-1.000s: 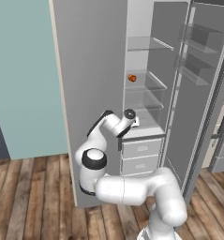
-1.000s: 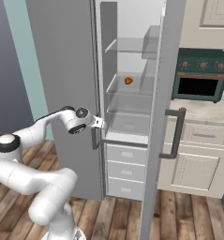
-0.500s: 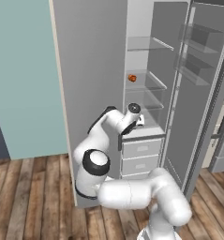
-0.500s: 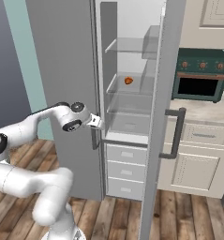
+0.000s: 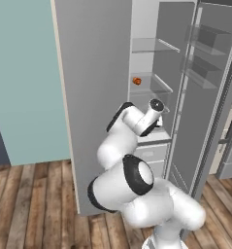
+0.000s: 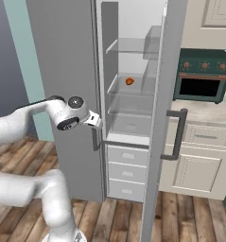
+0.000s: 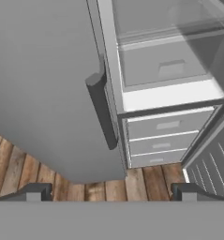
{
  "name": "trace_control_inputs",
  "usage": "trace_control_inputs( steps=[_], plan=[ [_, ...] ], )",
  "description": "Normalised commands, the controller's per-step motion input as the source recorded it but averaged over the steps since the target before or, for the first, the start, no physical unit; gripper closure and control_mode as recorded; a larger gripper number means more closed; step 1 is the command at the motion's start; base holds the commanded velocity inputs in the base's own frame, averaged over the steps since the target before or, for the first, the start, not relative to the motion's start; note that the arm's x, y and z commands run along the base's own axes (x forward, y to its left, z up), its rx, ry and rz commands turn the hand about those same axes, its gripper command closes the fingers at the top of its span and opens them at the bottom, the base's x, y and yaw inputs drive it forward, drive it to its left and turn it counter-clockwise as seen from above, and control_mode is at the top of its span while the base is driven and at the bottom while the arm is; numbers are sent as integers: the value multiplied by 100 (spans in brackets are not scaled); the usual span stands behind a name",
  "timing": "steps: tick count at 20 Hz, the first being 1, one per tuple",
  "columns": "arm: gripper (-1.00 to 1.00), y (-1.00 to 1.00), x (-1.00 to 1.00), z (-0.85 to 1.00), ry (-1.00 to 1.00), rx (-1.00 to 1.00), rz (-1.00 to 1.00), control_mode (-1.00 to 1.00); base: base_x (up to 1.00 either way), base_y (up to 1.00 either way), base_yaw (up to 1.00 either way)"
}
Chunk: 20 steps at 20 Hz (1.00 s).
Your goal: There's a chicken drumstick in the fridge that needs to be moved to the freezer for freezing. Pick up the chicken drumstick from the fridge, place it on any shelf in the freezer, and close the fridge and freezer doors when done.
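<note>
The fridge (image 6: 133,101) stands open, showing glass shelves and drawers (image 6: 126,165); its door (image 6: 159,118) is swung out to the right. The freezer door (image 6: 62,61) on the left is shut. My gripper (image 6: 96,122) hangs open and holds nothing, just in front of that door's vertical bar handle (image 6: 94,139). In the hand view the handle (image 7: 101,110) lies ahead, above the gap between my fingertips (image 7: 33,192), and my gripper (image 7: 111,194) is apart from it. The chicken drumstick, a small orange-red item (image 6: 129,81), sits on a middle shelf.
The open fridge door (image 5: 205,97) carries clear door bins and blocks the right side. A teal oven (image 6: 202,78) and cream cabinets (image 6: 199,160) stand to the right. Wooden floor (image 5: 35,204) lies open to the left of the appliance.
The arm has swung its elbow and drawn back, taking the wrist away from the closed door's handle. The gripper stays open. The fridge has not moved.
</note>
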Motion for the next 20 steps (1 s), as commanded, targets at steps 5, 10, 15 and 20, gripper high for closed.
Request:
trace_control_inputs(
  steps=[5, 10, 15, 20],
  plan=[
    [-100, 0, -16, 100, 3, 0, 0, -100, 0, 0, 0],
    [-100, 0, 4, 100, 27, 0, 3, -100, 0, 0, 0],
    [-100, 0, -26, 58, 17, 0, 0, -100, 0, 0, 0],
    [-100, 0, -35, 41, 20, -3, 0, -100, 0, 0, 0]
  ],
)
